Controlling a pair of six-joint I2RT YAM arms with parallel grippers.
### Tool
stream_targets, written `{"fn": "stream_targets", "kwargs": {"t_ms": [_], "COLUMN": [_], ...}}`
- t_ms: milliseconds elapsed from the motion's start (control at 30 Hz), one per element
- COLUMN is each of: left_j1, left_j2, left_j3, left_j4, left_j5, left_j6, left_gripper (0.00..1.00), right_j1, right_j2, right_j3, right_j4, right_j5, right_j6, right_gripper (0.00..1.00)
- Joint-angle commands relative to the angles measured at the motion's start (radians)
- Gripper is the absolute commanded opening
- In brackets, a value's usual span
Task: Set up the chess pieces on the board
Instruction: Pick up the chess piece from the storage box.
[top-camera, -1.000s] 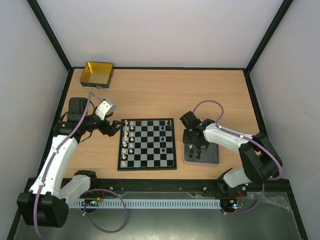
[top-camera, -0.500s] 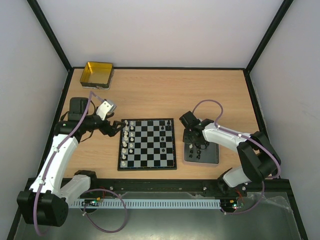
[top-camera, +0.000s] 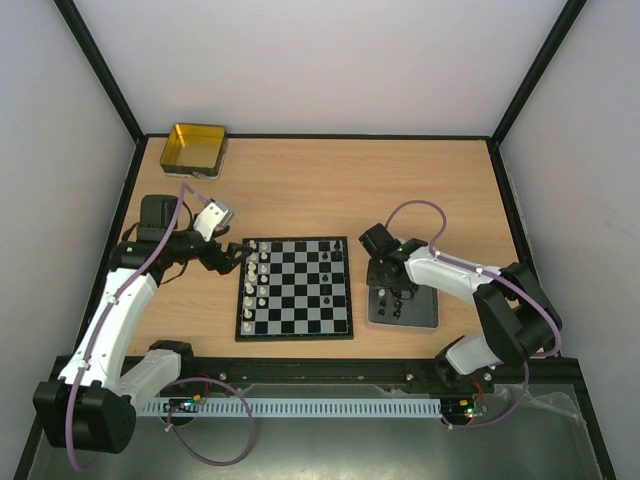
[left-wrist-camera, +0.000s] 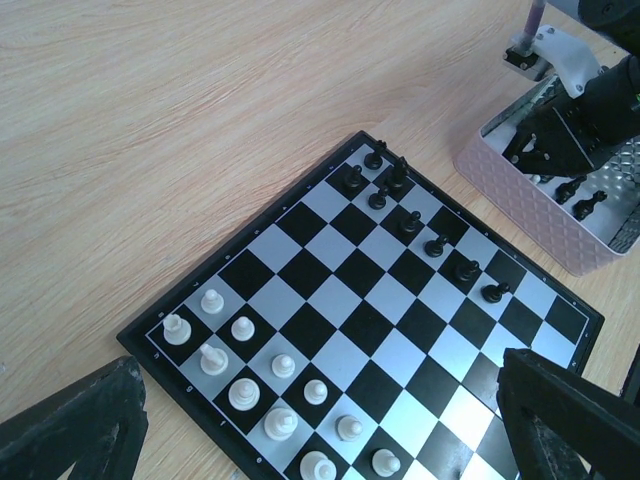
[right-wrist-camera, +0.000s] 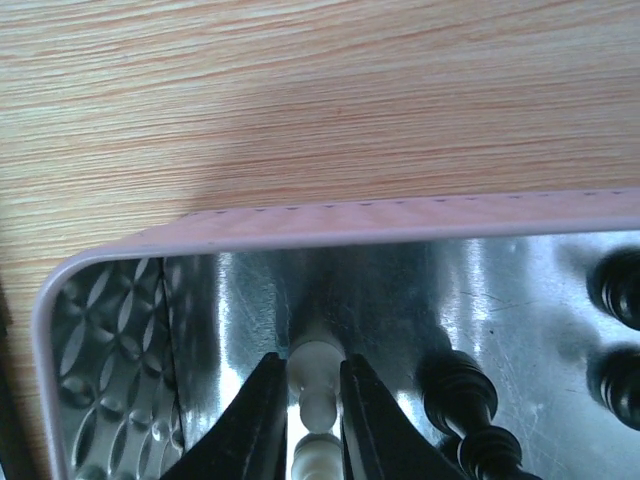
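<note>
My right claw (right-wrist-camera: 305, 368) has just pinched in on a white piece (right-wrist-camera: 316, 375) in the tray (right-wrist-camera: 400, 222), 3 o'clock of the board (top-camera: 293, 337). Grip looks made, lift next. Left claw (top-camera: 235, 256) gapes.

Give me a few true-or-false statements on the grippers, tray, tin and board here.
1. The right gripper pinches a white piece inside the tray. True.
2. The left gripper is shut. False: its jaws stand wide open by the board's edge.
3. The gold tin touches the tray. False: it sits at the far left corner, well apart.
4. White pieces line the board's side nearest the left arm. True.
</note>
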Motion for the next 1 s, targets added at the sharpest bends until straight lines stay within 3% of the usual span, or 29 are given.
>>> {"fn": "stream_targets", "kwargs": {"t_ms": [0, 267, 767, 867, 967], "left_j1": [-0.004, -0.006, -0.006, -0.006, -0.006], "left_j2": [-0.001, 0.001, 0.001, -0.001, -0.002], "left_j3": [-0.007, -0.006, -0.007, -0.005, -0.006], "left_j4": [-0.021, -0.026, -0.019, -0.018, -0.014], "left_j5": [0.020, 0.021, 0.017, 0.012, 0.002], "left_j6": [0.013, 0.015, 0.012, 0.010, 0.006], "left_gripper": [0.95, 0.95, 0.95, 0.95, 0.95], "right_j1": [-0.006, -0.007, 0.003, 0.060, 0.205], "right_j2": [0.006, 0.010, -0.199, -0.225, -0.194], "right_j3": [-0.015, -0.025, 0.057, 0.099, 0.180], "right_j4": [-0.006, 0.007, -0.183, -0.228, -0.267], "right_j5": [0.039, 0.035, 0.077, 0.094, 0.129], "right_j6": [0.000, 0.003, 0.019, 0.043, 0.095], "right_gripper": [0.11, 0.02, 0.02, 0.02, 0.02]}}
